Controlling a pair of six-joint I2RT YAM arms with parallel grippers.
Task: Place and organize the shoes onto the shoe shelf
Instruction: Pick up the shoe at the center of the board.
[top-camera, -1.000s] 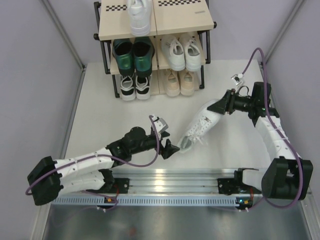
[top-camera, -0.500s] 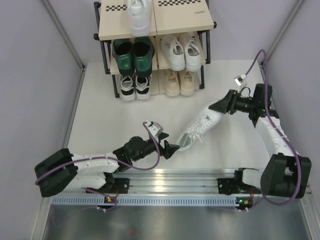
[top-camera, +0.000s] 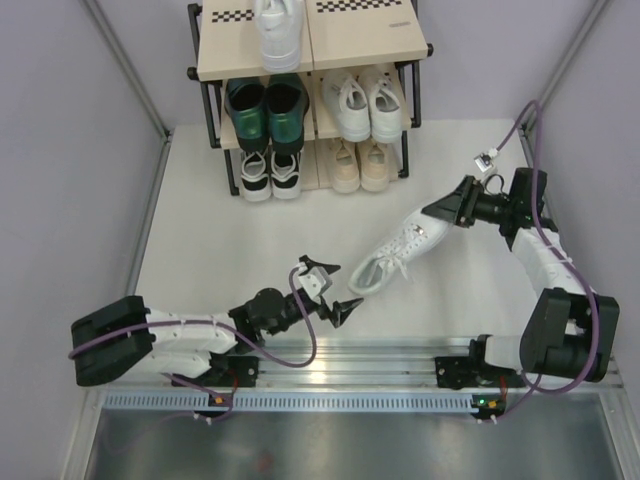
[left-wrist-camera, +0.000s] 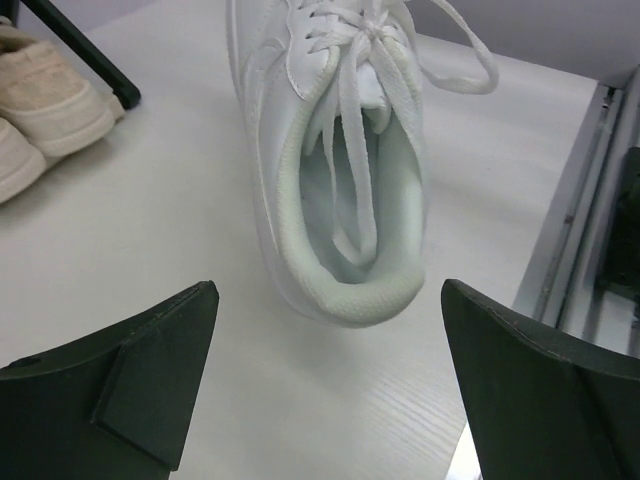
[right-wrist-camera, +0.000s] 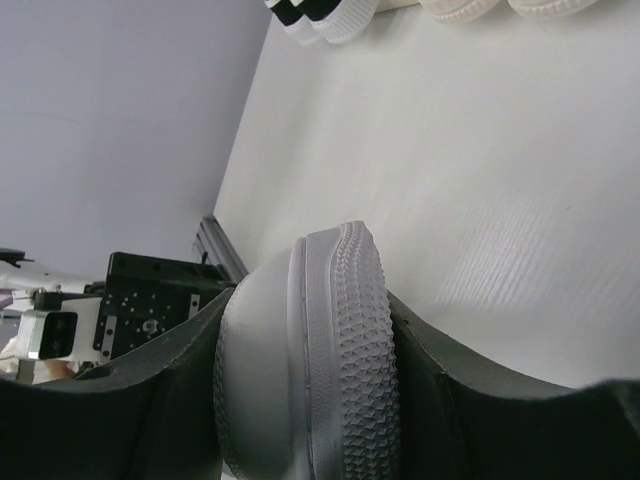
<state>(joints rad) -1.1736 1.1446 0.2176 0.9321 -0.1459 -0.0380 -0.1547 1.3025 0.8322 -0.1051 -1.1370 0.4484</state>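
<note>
One sneaker (top-camera: 395, 258) was clamped by its toe in the right fingers (right-wrist-camera: 120, 400); left fingers (left-wrist-camera: 120, 390) gaped empty, so slipping was risked.

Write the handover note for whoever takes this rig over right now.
Left gripper: open, facing the held shoe's heel, not touching it.
Right gripper: shut on the toe of the last white sneaker, held above the table.
Shoe shelf: lone white sneaker on top; green heeled pair and white pair in the middle; black-and-white pair and beige pair at the bottom.
Done: nine shoes shelved.
Left: probably set the last white sneaker beside its mate on top.
</note>
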